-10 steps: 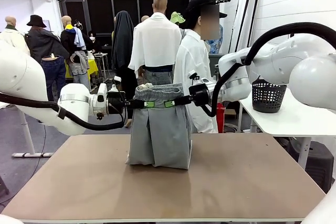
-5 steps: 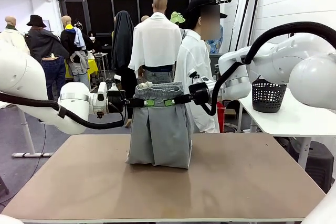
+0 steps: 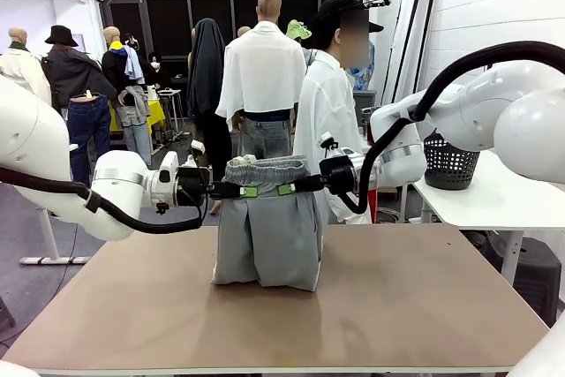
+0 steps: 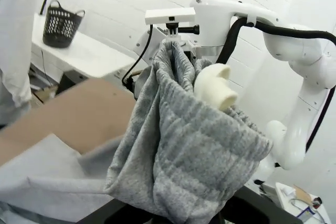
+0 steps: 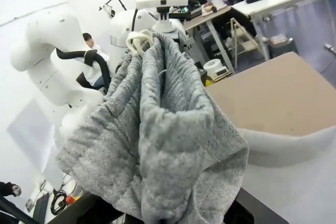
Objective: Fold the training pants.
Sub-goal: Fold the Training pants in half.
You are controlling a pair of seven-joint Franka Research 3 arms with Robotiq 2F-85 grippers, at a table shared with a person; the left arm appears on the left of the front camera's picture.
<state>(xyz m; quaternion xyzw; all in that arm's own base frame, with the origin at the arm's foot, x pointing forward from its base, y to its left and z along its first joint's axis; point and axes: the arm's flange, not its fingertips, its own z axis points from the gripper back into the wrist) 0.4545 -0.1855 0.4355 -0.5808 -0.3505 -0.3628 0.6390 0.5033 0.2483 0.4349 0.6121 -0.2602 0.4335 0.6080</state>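
Observation:
The light grey training pants (image 3: 269,236) hang upright over the middle of the brown table (image 3: 424,306), with the gathered waistband on top and the lower end resting bunched on the tabletop. My left gripper (image 3: 250,190) is shut on the waistband's left part, and my right gripper (image 3: 285,189) is shut on its right part, the two close together. In the left wrist view the bunched waistband (image 4: 184,150) rises from my left gripper (image 4: 178,216), with a white drawstring end (image 4: 215,85) poking out. The right wrist view has the same grey bunch (image 5: 168,145) clamped in my right gripper (image 5: 157,216).
A person in a white shirt (image 3: 327,112) stands just behind the table's far edge. To the right, a white side table (image 3: 477,205) carries a black basket (image 3: 448,163). Bare tabletop lies on both sides of the pants and in front of them.
Both grippers have sunk a little with the waistband, so more of the pants' lower end sits bunched on the table. Both grips are unchanged.

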